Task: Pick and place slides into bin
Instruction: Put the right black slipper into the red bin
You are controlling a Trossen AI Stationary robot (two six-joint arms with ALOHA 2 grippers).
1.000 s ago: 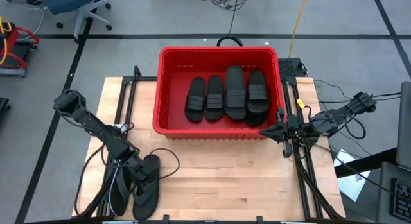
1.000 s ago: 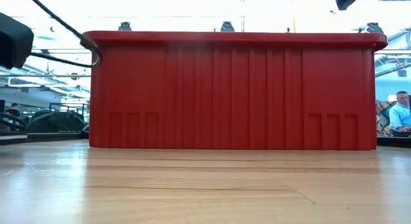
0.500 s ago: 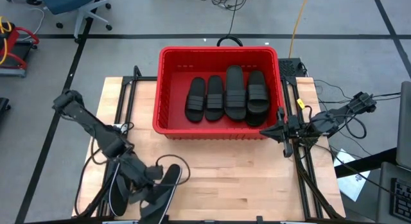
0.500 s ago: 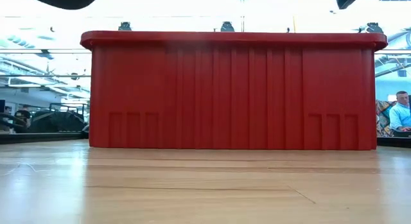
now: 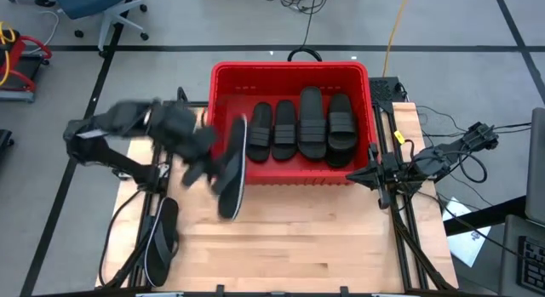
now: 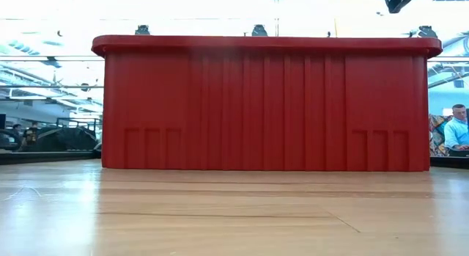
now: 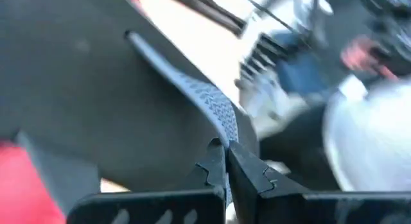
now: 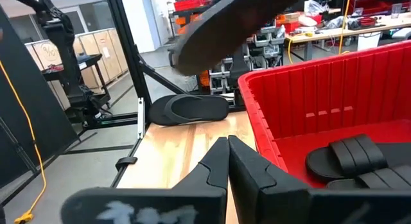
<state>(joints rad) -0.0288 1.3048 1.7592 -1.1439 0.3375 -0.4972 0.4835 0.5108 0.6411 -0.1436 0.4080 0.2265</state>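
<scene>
Flip-flop (image 5: pixel 232 168) pinched by left gripper (image 5: pixel 207 158) beside bin (image 5: pixel 220 93); no writing legible.

Both arms are dark, made of slim jointed links. The left arm (image 5: pixel 128 127), to the left of the red bin (image 5: pixel 289 73), has a thick blocky wrist. The right arm (image 5: pixel 443 157), to the right of the bin, carries thin black cables along its links. Each gripper has two flat, dark fingers (image 8: pixel 247 166) with stepped, notched inner edges and a wide dark base behind them.
</scene>
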